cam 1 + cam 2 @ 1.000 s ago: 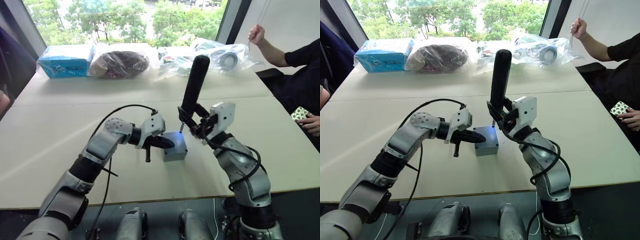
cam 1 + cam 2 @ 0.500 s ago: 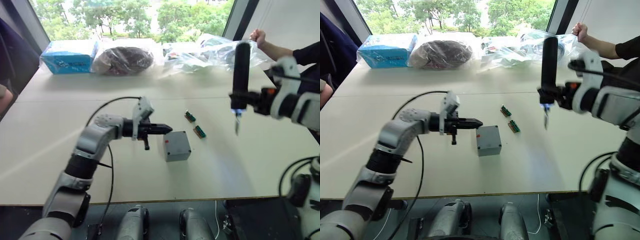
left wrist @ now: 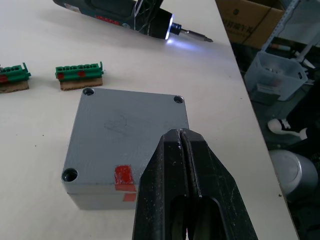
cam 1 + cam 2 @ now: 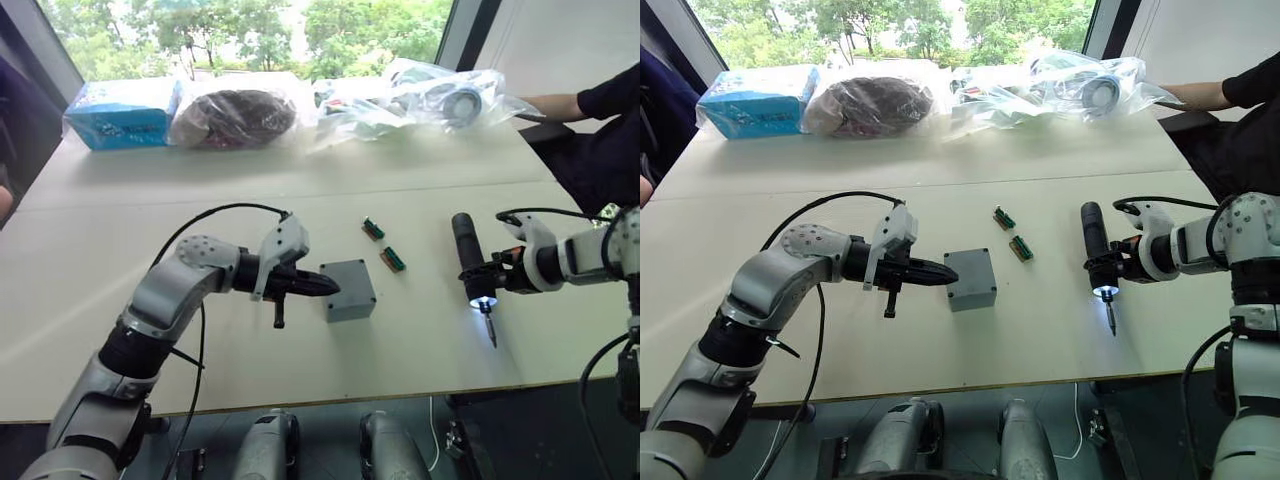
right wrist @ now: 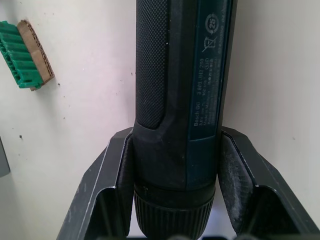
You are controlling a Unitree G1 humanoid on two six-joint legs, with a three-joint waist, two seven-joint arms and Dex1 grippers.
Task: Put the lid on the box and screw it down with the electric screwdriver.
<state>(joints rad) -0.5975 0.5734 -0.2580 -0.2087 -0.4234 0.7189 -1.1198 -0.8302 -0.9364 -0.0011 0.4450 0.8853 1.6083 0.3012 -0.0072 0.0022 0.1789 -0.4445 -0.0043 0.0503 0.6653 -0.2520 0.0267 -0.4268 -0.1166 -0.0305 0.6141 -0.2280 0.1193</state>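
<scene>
While the right claw is lying low over the table in the left eye view, it is gripping the screwdriver round its barrel, bit toward the near edge and tip light glowing on the surface. The box is sitting near the middle with the lid already on it, and the left claw is pointing at its left side, touching or just short of it. Two green connectors are lying between box and screwdriver.

In the right eye view the same layout is showing — box and driver well apart.

In the left wrist view the left claw's fingers are pressing together with nothing between them, hovering at the lid near its red mark. Screw holes are showing at three corners. The box is looking stiff, light and smooth-sided, so it is likely to slide unless steadied against a wall.

In the right wrist view the right claw's fingers are clamping the driver just behind its collar — a rigid, fairly heavy tool whose textured barrel is offering the surest hold.
</scene>
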